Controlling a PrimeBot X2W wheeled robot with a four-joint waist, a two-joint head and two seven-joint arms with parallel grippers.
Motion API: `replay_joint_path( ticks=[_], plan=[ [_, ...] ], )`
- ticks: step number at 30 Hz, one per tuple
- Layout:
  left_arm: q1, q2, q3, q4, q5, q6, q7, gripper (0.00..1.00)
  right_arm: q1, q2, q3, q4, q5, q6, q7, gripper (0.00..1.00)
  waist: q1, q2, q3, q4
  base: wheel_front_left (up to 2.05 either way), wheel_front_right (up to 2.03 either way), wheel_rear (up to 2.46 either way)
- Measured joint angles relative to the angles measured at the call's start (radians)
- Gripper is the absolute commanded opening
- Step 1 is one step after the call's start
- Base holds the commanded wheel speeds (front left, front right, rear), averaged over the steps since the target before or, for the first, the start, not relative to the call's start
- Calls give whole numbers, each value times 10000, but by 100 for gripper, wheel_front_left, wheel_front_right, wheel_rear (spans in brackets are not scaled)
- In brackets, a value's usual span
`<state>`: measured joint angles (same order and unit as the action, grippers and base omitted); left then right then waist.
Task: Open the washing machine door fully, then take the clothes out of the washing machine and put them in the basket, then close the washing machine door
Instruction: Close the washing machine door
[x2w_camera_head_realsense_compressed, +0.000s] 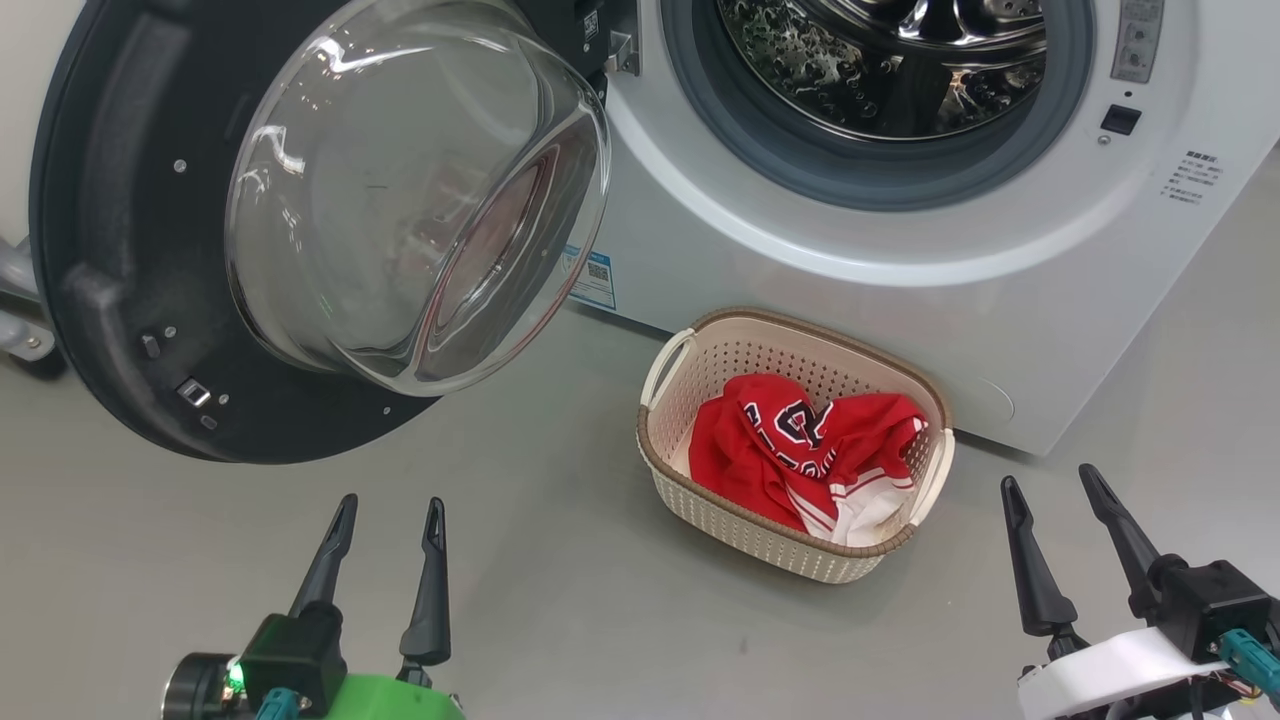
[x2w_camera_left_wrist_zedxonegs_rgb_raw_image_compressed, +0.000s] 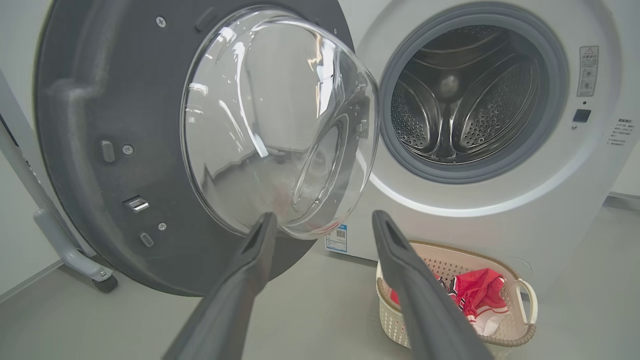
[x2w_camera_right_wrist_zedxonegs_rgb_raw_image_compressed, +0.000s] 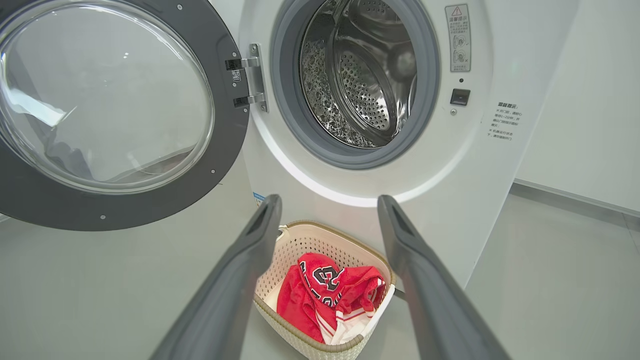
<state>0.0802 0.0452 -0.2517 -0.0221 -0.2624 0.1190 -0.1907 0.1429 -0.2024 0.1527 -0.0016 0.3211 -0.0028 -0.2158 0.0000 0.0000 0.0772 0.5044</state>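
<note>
Left gripper (x2w_camera_head_realsense_compressed: 391, 500) and right gripper (x2w_camera_head_realsense_compressed: 1048, 475) both have their fingers apart, nothing between them, tips pointing up toward the washing machine (x2w_camera_head_realsense_compressed: 800, 260).

The washing machine door (x2w_camera_head_realsense_compressed: 110, 250) stands open, straight ahead of the left fingers. It is hinged on the left side of the opening. We see its inner black face, and the glass bowl (x2w_camera_head_realsense_compressed: 400, 190) bulges out toward us and to the right.

The steel drum (x2w_camera_head_realsense_compressed: 880, 70) sits inside the grey gasket (x2w_camera_head_realsense_compressed: 720, 130), beyond the gap between the two grippers. We see no clothing in it.

The basket (x2w_camera_head_realsense_compressed: 780, 355) is on the floor just in front of the washer, ahead and between the grippers, nearer the right fingers. Its long axis runs handle to handle, slanting from far-left to near-right in the head view. The clothes (x2w_camera_head_realsense_compressed: 790, 440) lie crumpled inside it, red with navy-and-white lettering folded over, so we cannot read it.

Writing:
- Blue label (x2w_camera_head_realsense_compressed: 595, 280), low on the washer front behind the bowl: text too small.
- Warning sticker (x2w_camera_right_wrist_zedxonegs_rgb_raw_image_compressed: 457, 37) with a triangle sign, right of the drum: unreadable.
- Printed lines (x2w_camera_right_wrist_zedxonegs_rgb_raw_image_compressed: 502, 122) further right: also too small.
</note>
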Motion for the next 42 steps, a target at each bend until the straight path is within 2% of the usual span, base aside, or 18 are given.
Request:
replay_joint_path(
  ticks=[13, 14, 16, 17, 28, 31, 32, 37, 42],
  plan=[
    [71, -2, 136, -92, -27, 0, -56, 100, 0, 15, 46, -71, -10, -2, 38, 100, 0, 0, 94, 10, 0, 0, 0],
    [71, -2, 136, -96, -73, 0, -56, 68, 0, 13, 46, -86, -10, -2, 38, 100, 0, 0, 100, 14, 0, 0, 0],
    [72, -2, 138, -100, -111, 0, -58, 14, 0, 13, 46, -102, -12, -2, 40, 100, 0, 0, 111, 25, 0, 0, 0],
    [73, -2, 140, -100, -115, 0, -58, 0, 0, 13, 46, -104, -12, -2, 40, 100, 0, 0, 115, 31, 0, 0, 0],
    [83, 2, -286, -362, -569, 0, -236, 0, -2, 2, 50, -121, -12, -2, 86, 100, 0, 0, 148, 90, 0, 0, 0],
    [76, 12, -744, -897, -1933, -19, -334, 0, -5, -4, 59, -146, -12, -2, 111, 100, 0, 0, 180, 96, 0, 0, 0],
    [69, 10, -926, -1277, -3127, -196, -397, 0, -6, -12, 61, -155, -12, -2, 127, 100, 0, 0, 205, 97, 0, 0, 0],
    [43, 17, -1045, -2176, -5244, -627, -497, 0, -12, -73, 54, -180, -12, -2, 127, 100, 0, 0, 254, 96, 0, 0, 0],
    [-133, 19, -1012, -3402, -8326, -1221, -587, 0, -18, -104, 23, -209, -12, -4, 127, 100, 0, 0, 269, 109, 0, 0, 0]
  ],
)
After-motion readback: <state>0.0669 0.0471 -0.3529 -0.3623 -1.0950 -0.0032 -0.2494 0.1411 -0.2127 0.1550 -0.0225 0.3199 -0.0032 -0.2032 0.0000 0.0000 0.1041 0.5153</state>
